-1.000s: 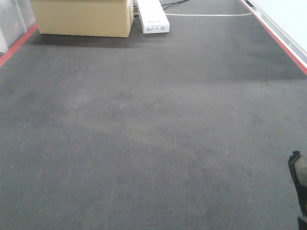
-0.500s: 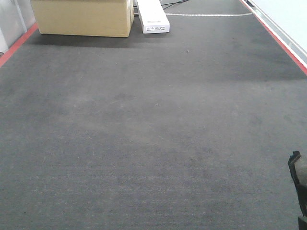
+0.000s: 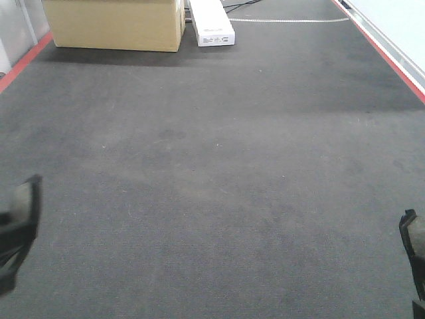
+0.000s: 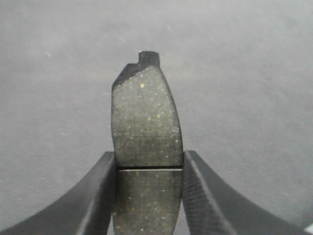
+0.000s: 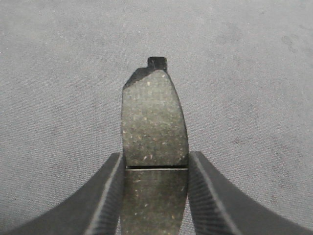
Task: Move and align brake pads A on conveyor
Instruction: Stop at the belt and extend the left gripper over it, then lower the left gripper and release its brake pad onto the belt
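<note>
The conveyor (image 3: pixel 212 166) spreads beneath both my grippers as bare dark felt, and I see no pad lying on it. Far ahead of the left gripper (image 4: pixel 149 160) stands a cardboard box (image 3: pixel 116 25). Its top is cut off by the frame, so I cannot tell what it holds. A white case (image 3: pixel 211 25) lies just beside the box, and nothing of its inside shows either.

The left gripper is closed down to a narrow gap, its fingers pinching the left brake pad (image 4: pixel 144 117) by the two long edges, right at the groove. The pad juts forward past the fingertips, above the belt. The right gripper (image 5: pixel 155 162) clamps the right brake pad (image 5: pixel 154 117) in the same way.

I judge these pads stiff and dense for their size. The gritty face should not slip, but the edges are thin. Holding across the middle at the groove keeps each pad balanced, whereas a grip nearer the tabbed end would let it swing.
</note>
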